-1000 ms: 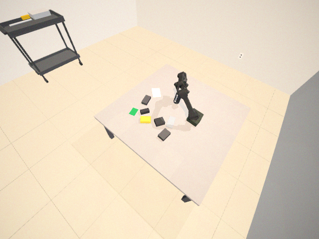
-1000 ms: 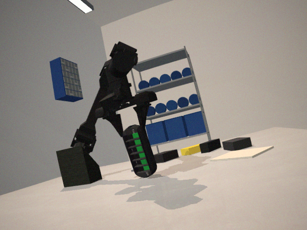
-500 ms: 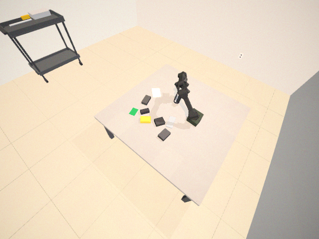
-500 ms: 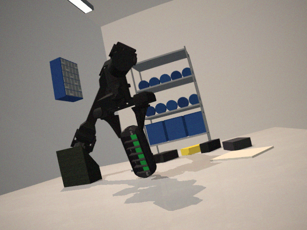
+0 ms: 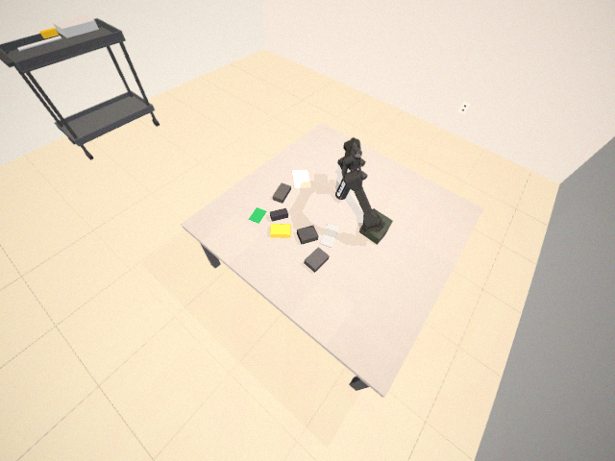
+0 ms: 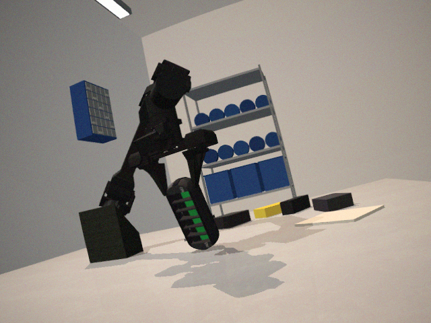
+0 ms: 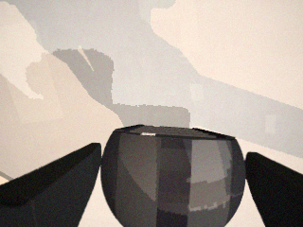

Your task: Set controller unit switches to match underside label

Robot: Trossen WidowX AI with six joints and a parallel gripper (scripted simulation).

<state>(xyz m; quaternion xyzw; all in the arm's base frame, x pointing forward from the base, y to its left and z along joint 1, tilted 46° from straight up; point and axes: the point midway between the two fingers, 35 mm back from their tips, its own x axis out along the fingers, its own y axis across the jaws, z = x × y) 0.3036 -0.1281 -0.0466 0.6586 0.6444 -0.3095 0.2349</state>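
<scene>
The dark grey controller unit (image 5: 341, 188) (image 6: 192, 215) (image 7: 172, 175) stands steeply on end, its lower end at or just above the table top (image 6: 347, 271). In the exterior view its six rocker switches with green ends face the camera. In the top view a pale label shows on its other face. My gripper (image 6: 179, 188) (image 7: 172, 155) (image 5: 346, 180) is shut on the unit's upper rounded end, one finger on each side. The wrist view shows only that end, not the switches.
Other modules lie left of the arm: a white pad (image 5: 301, 177), grey blocks (image 5: 282, 192) (image 5: 316, 259), a green piece (image 5: 257, 215), a yellow block (image 5: 281, 230) (image 6: 267, 210) and black blocks (image 5: 279, 214) (image 6: 295, 204). The robot base (image 5: 376, 229) stands to the right. A cart (image 5: 64, 49) is far off.
</scene>
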